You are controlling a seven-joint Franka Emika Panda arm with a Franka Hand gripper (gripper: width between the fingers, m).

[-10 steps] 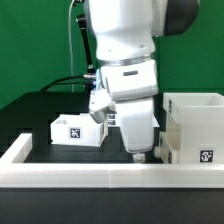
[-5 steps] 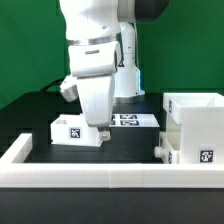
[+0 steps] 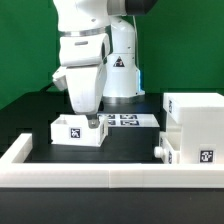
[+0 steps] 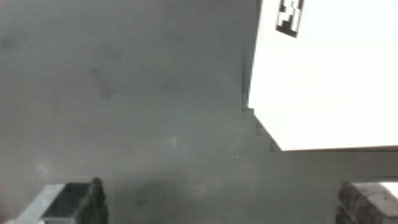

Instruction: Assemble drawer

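The tall white box-shaped casing [image 3: 196,122] stands at the exterior view's right, with a tag low on its front. One small white tray [image 3: 171,150] sits against its lower left side. The other small open-top tray [image 3: 77,130], tagged on its front, lies at the left on the black table. My gripper [image 3: 93,122] points down just above that tray's right end. In the wrist view a white tagged part [image 4: 329,75] fills one side. The gripper [image 4: 222,205] is open and empty, with black table between its fingertips [image 4: 71,205].
The marker board [image 3: 127,120] lies flat behind the left tray, by the arm's base. A long low white rail [image 3: 110,176] borders the table's front and left edges. A green backdrop stands behind.
The arm has swung from beside the casing toward the exterior view's left and now hangs over the left tray. The gripper stays empty; the parts have not moved.
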